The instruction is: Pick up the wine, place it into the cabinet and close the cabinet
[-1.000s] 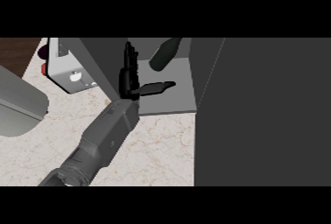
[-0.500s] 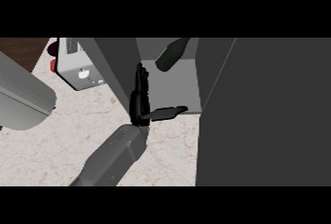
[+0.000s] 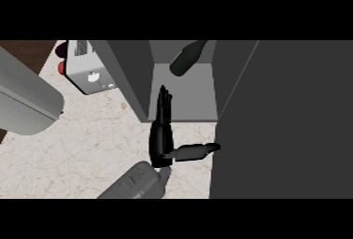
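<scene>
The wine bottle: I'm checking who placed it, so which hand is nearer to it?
Left. The left hand is just below the wine bottle at the cabinet opening, straight fingers pointing toward it. The right hand isn't in view.

Beyond the hand's fingertips, the wine bottle is cut off by the upper edge; the forearm leaves below.

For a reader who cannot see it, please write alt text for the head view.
A dark wine bottle leans inside an open grey cabinet. One robot hand draws back from the cabinet's opening, fingers straight, thumb pointing right toward the dark door. A white appliance sits at left.
</scene>
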Robot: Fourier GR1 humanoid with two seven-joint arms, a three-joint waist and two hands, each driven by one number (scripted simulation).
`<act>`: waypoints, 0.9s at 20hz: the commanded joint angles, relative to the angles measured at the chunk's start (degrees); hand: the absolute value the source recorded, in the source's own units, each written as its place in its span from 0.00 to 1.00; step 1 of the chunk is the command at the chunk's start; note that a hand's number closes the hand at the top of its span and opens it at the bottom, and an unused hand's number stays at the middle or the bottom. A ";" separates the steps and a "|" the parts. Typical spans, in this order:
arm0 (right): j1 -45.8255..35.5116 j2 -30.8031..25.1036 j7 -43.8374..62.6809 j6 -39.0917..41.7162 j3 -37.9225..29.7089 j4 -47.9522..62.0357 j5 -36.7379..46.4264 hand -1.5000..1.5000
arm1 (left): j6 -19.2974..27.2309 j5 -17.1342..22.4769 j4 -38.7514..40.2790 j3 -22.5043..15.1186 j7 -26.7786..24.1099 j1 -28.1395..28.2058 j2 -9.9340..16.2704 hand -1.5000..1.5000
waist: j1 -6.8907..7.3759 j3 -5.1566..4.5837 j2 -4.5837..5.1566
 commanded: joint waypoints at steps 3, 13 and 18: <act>6.30 -0.36 -0.66 2.07 -1.76 -7.06 -3.07 0.00 | 7.07 -5.00 -16.38 -4.11 3.46 7.91 2.69 0.00 | 0.21 0.05 -0.05; 0.32 -0.31 3.62 -0.71 -1.31 -6.15 -1.69 0.00 | 17.06 -14.06 -34.13 -12.16 8.32 20.78 6.11 0.00 | 0.37 0.00 0.04; 2.57 -2.25 5.43 3.07 -2.69 -6.93 -8.98 0.00 | 9.67 -15.03 -38.36 -12.27 5.84 26.39 10.97 0.00 | 0.11 0.00 0.08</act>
